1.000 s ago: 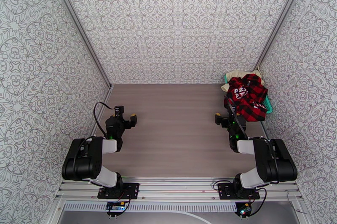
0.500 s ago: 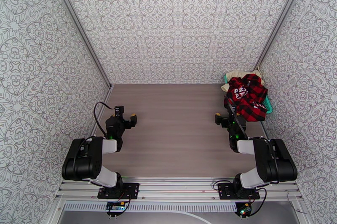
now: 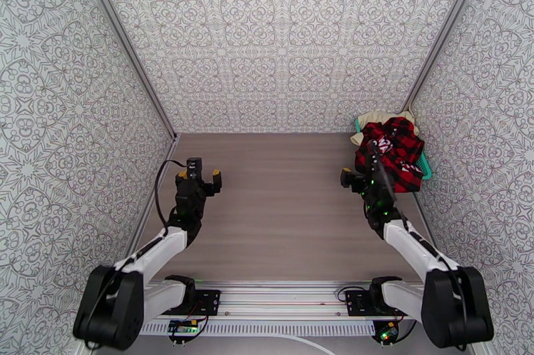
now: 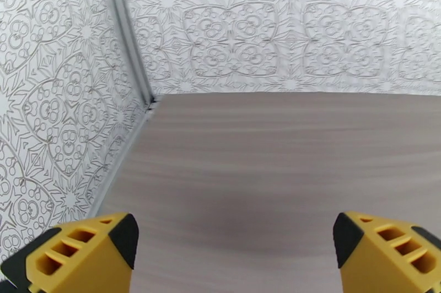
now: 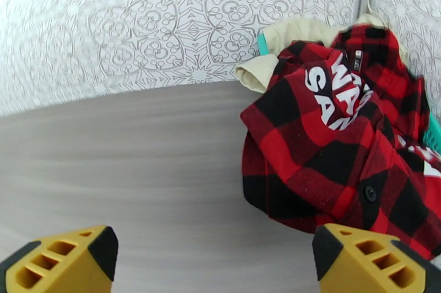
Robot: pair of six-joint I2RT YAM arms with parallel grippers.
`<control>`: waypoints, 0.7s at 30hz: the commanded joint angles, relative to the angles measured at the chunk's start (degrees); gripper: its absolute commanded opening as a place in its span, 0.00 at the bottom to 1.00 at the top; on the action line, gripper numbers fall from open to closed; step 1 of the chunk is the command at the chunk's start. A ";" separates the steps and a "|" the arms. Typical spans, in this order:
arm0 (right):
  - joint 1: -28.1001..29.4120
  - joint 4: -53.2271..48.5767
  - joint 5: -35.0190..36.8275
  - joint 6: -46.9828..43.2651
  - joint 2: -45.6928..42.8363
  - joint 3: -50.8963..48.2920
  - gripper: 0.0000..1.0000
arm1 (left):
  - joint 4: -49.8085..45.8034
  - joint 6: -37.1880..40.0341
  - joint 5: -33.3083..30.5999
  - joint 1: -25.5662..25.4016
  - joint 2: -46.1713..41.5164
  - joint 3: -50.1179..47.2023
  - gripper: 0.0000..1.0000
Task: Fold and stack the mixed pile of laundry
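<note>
Two grippers stand spread wide above the pale grey wood-grain tabletop (image 3: 280,216), and neither has hold of anything. The left gripper (image 3: 198,175) hovers over the left side of the table, near the patterned side wall (image 3: 60,149). In its wrist view, the yellow fingertips (image 4: 82,253) of the left gripper (image 4: 234,239) sit far apart, with bare tabletop (image 4: 264,156) between them.

The right gripper (image 3: 360,173) reaches toward the far right corner, where the mixed laundry pile sits. That pile is a large red-and-black checked flannel shirt (image 3: 395,153) heaped over a teal plastic mesh basket (image 3: 425,166), with a cream-beige plain cloth (image 3: 377,117) bunched behind it against the back wall.

In the right wrist view, the right gripper (image 5: 215,255) has its jaws fully apart and pointed at the table just left of the shirt (image 5: 331,151). The shirt shows white lettering on a red patch and a black button near its lower edge. The cloth (image 5: 286,35) pokes out at the top left, beside a sliver of the basket (image 5: 261,42). I cannot tell whether the right-hand finger touches the shirt's hem.
</note>
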 commanded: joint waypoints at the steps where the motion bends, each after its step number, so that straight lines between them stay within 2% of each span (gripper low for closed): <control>1: -0.18 -20.78 -6.04 6.60 2.62 10.74 0.99 | -9.23 -7.30 22.71 0.45 -3.46 2.68 0.94; 4: -2.49 -31.65 -2.30 7.23 7.00 22.30 0.99 | -9.24 -9.67 36.11 -2.62 -3.83 5.65 0.88; 9: -12.47 -43.84 -2.57 7.66 16.78 38.76 0.99 | -10.82 -8.57 48.36 -8.91 -2.11 10.10 0.84; 14: -17.45 -49.54 -1.06 4.62 25.06 45.74 0.99 | -9.19 -6.53 54.30 -12.54 0.20 10.90 0.84; 18: -18.02 -54.47 2.33 1.75 33.57 50.55 0.98 | -9.33 -5.90 57.44 -12.97 3.06 11.86 0.83; 21: -18.11 -54.01 1.00 1.42 36.39 50.76 0.98 | -8.55 -6.16 58.13 -13.30 4.53 12.15 0.83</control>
